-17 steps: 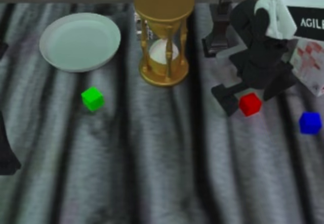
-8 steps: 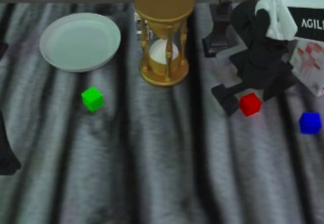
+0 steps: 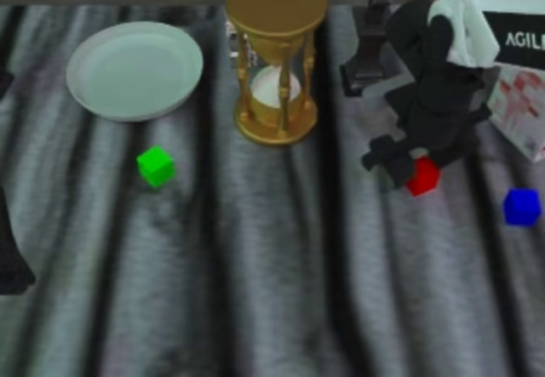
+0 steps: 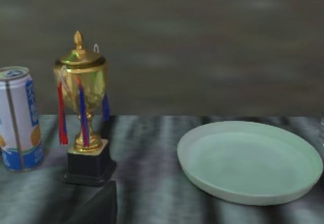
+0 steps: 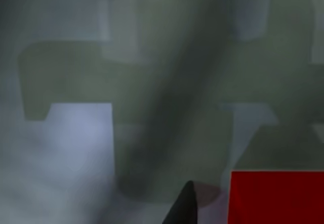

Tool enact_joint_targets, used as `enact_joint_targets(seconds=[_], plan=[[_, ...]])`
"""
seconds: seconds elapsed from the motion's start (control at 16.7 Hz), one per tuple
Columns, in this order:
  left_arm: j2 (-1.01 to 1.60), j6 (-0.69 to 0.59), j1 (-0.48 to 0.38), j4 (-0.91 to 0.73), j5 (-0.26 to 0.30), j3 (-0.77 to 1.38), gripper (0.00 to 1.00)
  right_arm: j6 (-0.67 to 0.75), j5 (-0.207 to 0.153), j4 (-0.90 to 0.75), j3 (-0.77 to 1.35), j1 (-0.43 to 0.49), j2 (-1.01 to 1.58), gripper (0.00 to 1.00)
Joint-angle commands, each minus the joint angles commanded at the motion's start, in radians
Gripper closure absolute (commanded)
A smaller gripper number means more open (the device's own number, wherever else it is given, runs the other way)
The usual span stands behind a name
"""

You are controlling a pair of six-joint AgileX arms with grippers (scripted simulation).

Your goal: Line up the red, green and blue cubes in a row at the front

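Right arm: the right gripper is down at the table surface on the right half of the table, in front of a dark-based object at the back edge. Its fingers sit close against the red cube; one dark finger lies against the cube's left side, and the other is hidden under the wrist body. The top view suggests the fingers have come together on the cube, but contact on the far side is not visible, so a firm clamp cannot be confirmed. The right wrist view shows the red cube very close to the lens with one dark fingertip just beside it, a narrow strip of cloth between them.

Blue cube: resting on the cloth near the right edge, to the right of the red cube and slightly nearer the front, apart from the gripper.

Green cube: on the left half of the table, just in front of the pale green plate, not touching it.

Hourglass: upright at the back centre, between plate and right arm.

Left arm: parked at the left edge; only a dark part shows. Whether its fingers are apart or together cannot be told. Its wrist view shows the plate, a gold trophy and a drink can, all standing apart.
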Motion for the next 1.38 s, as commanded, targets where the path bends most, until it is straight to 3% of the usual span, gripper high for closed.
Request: enact_joint_targets(seconds=[0.12, 0.66, 1.08, 1.38], plan=[[0.0, 0.0, 0.0, 0.0, 0.0, 0.0, 0.0, 0.0, 0.0, 0.0, 0.0, 0.0, 0.0, 1.0], [0.0, 0.0, 0.0, 0.0, 0.0, 0.0, 0.0, 0.003, -0.004, -0.016, 0.016, -0.001, -0.041, 1.0], [0.0, 0.0, 0.0, 0.0, 0.0, 0.0, 0.0, 0.002, -0.005, -0.231, 0.163, 0.006, -0.103, 1.0], [0.0, 0.0, 0.0, 0.0, 0.0, 0.0, 0.0, 0.003, -0.005, -0.244, 0.174, 0.001, -0.109, 1.0]])
